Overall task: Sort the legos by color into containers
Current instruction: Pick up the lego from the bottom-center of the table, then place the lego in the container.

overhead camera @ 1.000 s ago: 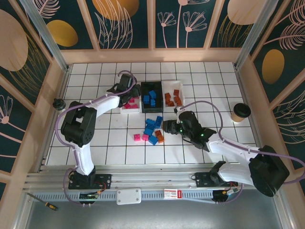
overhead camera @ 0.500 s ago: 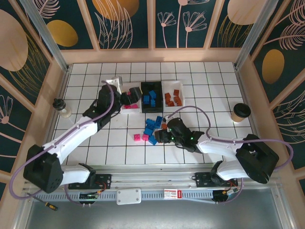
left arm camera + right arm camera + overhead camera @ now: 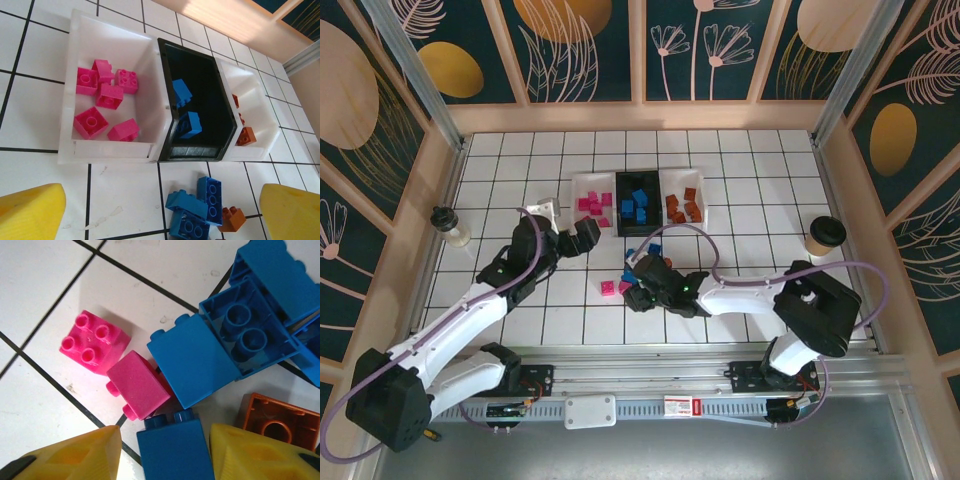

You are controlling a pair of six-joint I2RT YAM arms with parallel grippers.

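Three trays stand side by side: a white tray (image 3: pixel 112 150) with several pink legos (image 3: pixel 107 95), a black tray (image 3: pixel 200 152) with several blue legos (image 3: pixel 182 92), and a white tray (image 3: pixel 260 145) with orange ones (image 3: pixel 246 135). Loose blue legos (image 3: pixel 200 205) and an orange one (image 3: pixel 231 218) lie in front of them. My left gripper (image 3: pixel 582 235) (image 3: pixel 162 200) hovers open and empty near the pink tray. My right gripper (image 3: pixel 638 275) (image 3: pixel 165 440) is open, low over the pile, its fingers either side of a blue brick (image 3: pixel 172 450). Two pink bricks (image 3: pixel 92 342) (image 3: pixel 137 385) lie just beyond.
A paper coffee cup (image 3: pixel 826 235) stands at the right edge of the floor and a small bottle (image 3: pixel 448 222) at the left edge. Wooden walls ring the tiled floor. Bare tiles lie to the left and right of the pile.
My left gripper has pulled back from over the pink tray toward the near side. My right gripper has moved left into the loose pile and now straddles a blue brick.
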